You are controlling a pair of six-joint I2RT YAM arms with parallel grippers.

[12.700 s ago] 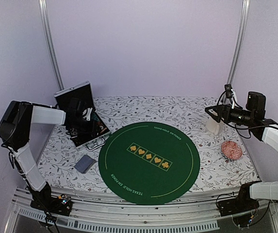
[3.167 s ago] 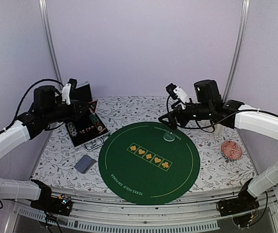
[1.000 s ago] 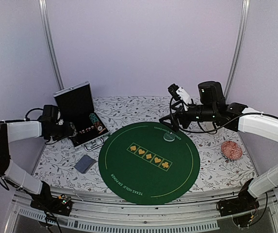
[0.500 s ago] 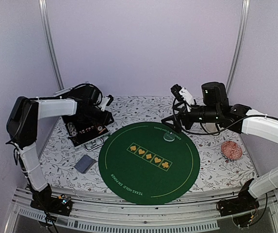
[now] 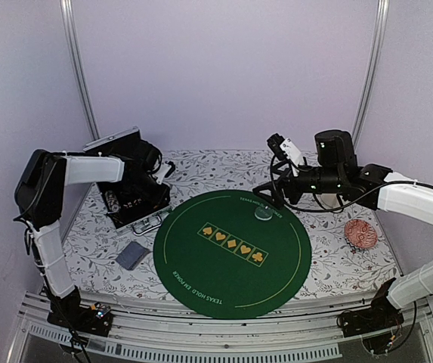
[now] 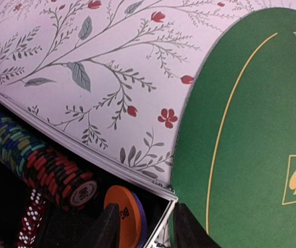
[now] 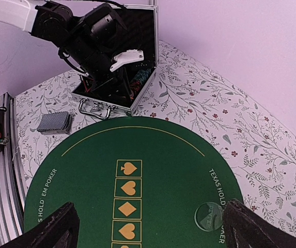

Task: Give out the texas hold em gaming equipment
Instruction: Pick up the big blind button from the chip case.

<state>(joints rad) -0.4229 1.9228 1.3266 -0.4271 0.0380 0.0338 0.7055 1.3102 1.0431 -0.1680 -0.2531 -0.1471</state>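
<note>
Left claw (image 6: 146, 227) has dropped into the case (image 6: 96, 157) — jaws apart, straddling the orange disc (image 6: 126, 216). Close squarely on its faces before lifting. Right claw (image 7: 149, 230) hangs wide apart.

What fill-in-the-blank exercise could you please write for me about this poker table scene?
Inside the case, the left gripper straddles a disc coloured ____.
The clear disc lies on the ____ mat.
The right gripper has its jaws ____.
Missing: orange; green; open.
</note>
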